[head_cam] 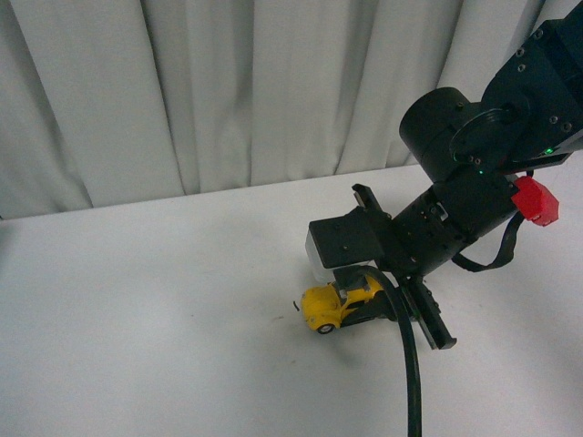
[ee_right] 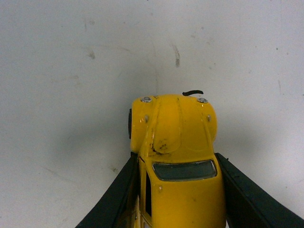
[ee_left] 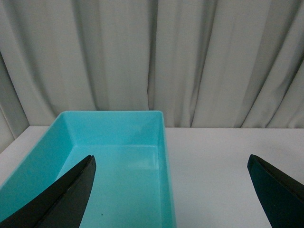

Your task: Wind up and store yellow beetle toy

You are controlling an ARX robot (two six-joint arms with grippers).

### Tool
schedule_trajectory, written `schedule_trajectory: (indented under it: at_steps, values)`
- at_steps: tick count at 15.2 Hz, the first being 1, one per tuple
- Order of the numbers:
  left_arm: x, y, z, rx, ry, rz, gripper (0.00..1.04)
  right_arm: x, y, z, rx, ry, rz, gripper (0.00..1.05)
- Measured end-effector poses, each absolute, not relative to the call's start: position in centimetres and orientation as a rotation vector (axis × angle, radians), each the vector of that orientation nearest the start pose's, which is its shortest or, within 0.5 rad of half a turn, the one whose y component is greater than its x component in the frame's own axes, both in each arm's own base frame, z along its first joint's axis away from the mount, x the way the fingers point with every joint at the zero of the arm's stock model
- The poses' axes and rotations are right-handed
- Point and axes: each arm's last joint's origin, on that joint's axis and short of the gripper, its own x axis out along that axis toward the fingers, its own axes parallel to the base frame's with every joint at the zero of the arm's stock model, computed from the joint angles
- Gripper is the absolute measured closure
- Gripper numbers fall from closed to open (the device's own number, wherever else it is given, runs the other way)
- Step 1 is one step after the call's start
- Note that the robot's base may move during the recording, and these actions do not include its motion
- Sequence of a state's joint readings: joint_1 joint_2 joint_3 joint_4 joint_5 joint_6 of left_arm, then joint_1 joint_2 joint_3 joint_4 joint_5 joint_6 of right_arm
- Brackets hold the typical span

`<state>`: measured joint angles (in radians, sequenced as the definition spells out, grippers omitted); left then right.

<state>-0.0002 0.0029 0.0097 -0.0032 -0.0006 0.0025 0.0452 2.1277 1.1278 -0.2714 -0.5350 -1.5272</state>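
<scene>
The winding step seems to be in hand: the right gripper (ee_right: 175,157) reaches down low over the table (head_cam: 137,300), its fingers (ee_right: 118,194) closed on the sides of the yellow toy car (head_cam: 325,309), nose poking beyond the fingertips. Next likely calls for dragging it backward, wheels pressed down. The left gripper (ee_left: 171,164) hangs wide open and empty, a turquoise bin (ee_left: 114,124) just beyond its fingers.

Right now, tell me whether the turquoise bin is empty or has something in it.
Empty as far as visible: the turquoise bin shows bare floor and walls; its near end lies out of frame.
</scene>
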Motion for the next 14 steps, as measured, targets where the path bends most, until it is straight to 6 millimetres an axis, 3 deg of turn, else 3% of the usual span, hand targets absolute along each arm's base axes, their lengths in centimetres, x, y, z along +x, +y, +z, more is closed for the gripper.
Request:
schedule_trajectory:
  at_steps: [1, 7, 14]
  values:
    - [9.7, 0.0, 16.6, 0.002, -0.004, 0.000, 0.07, 36.9, 3.2, 6.5, -0.970, 0.574, 1.281, 0.64]
    - [9.7, 0.0, 16.6, 0.002, -0.004, 0.000, 0.07, 36.5, 3.2, 6.0, -0.950, 0.529, 1.273, 0.64]
    - [9.7, 0.0, 16.6, 0.002, -0.004, 0.000, 0.07, 35.1, 1.4, 5.4, -0.896, 0.523, 1.249, 0.65]
